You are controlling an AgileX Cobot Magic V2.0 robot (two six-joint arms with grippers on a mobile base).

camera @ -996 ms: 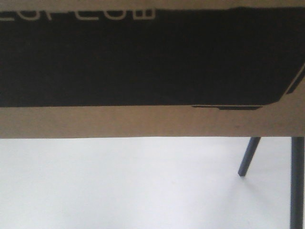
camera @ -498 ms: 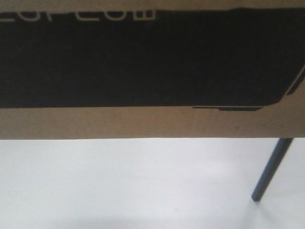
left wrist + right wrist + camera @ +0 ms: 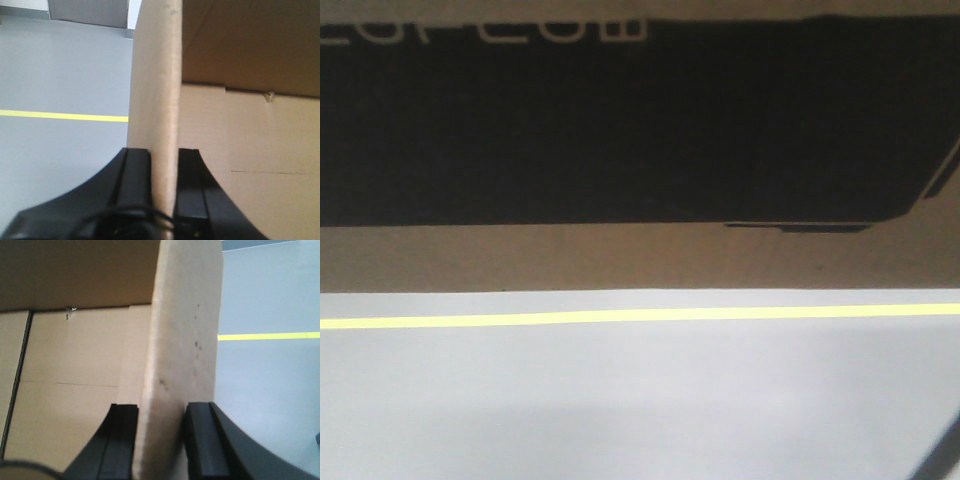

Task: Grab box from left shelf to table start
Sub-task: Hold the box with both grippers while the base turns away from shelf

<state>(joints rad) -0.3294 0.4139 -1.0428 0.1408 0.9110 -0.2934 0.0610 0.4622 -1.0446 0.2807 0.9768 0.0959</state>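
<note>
The brown cardboard box (image 3: 620, 255) with its black printed panel and pale lettering fills the upper half of the front view, held off the floor. In the left wrist view my left gripper (image 3: 163, 152) is shut on the box's left wall (image 3: 155, 75), one black finger on each side. The right wrist view has my right gripper (image 3: 162, 407) shut on the right wall (image 3: 185, 320) in the same way. Beyond both walls I see the open inside of the box (image 3: 75, 385). The left shelf and the table are out of view.
Below the box lies glossy grey floor (image 3: 620, 400) crossed by a yellow line (image 3: 620, 317). That yellow line (image 3: 60, 116) also runs left of the box in the left wrist view, and a grey door base (image 3: 90, 12) stands far back.
The view has swung: the white surface seen under the box earlier is gone, replaced by grey floor with a yellow line; one dark leg still shows at the bottom right. The box stays fixed in the frame.
</note>
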